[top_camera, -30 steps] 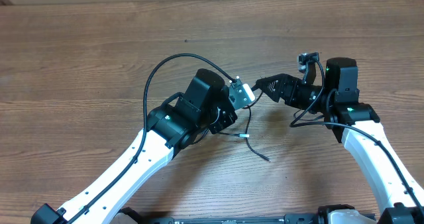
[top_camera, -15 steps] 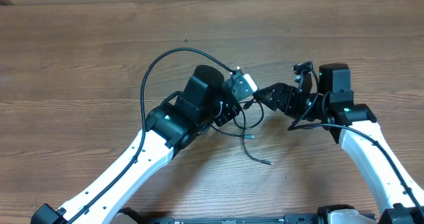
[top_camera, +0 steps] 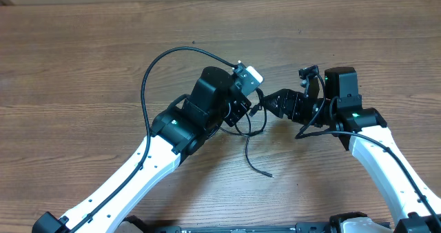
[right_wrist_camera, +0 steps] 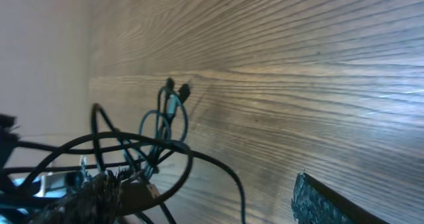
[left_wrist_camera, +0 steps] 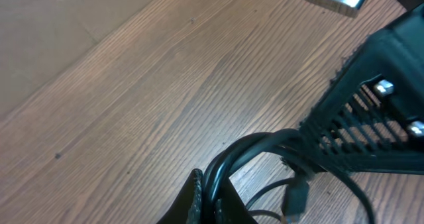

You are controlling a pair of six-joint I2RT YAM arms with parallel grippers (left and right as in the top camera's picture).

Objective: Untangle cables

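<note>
The thin black cables (top_camera: 253,125) form a loose knot of a few overlapping loops, bunched right at the left gripper (top_camera: 240,114) over the brown wood-grain counter (top_camera: 83,67). One strand leaves the knot and trails across the counter away from the left gripper, toward the robot's base, ending in a free tip (top_camera: 271,175). In the right wrist view the loops cross one another, and two small dark plug ends (right_wrist_camera: 176,88) stick up above them. In the left wrist view another small plug (left_wrist_camera: 295,196) hangs under the bundle.

The left gripper is closed on the cables. In its own view the strands come out as a tight bundle from between its fingers (left_wrist_camera: 193,201) and arch over the wood. The white left arm (top_camera: 131,174) reaches in from the near left edge, its black wrist angled down onto the knot.

The right gripper (top_camera: 266,106) faces the left gripper from just to its right, with its tips at the knot. Its jaws stand wide apart and clamp nothing. One ribbed finger (right_wrist_camera: 99,194) sits in among the loops and the other finger (right_wrist_camera: 324,201) is well clear of them, with a single strand curving down through the gap. The right arm (top_camera: 386,167) bends in from the near right corner, its wrist turned sideways toward the left gripper.
</note>
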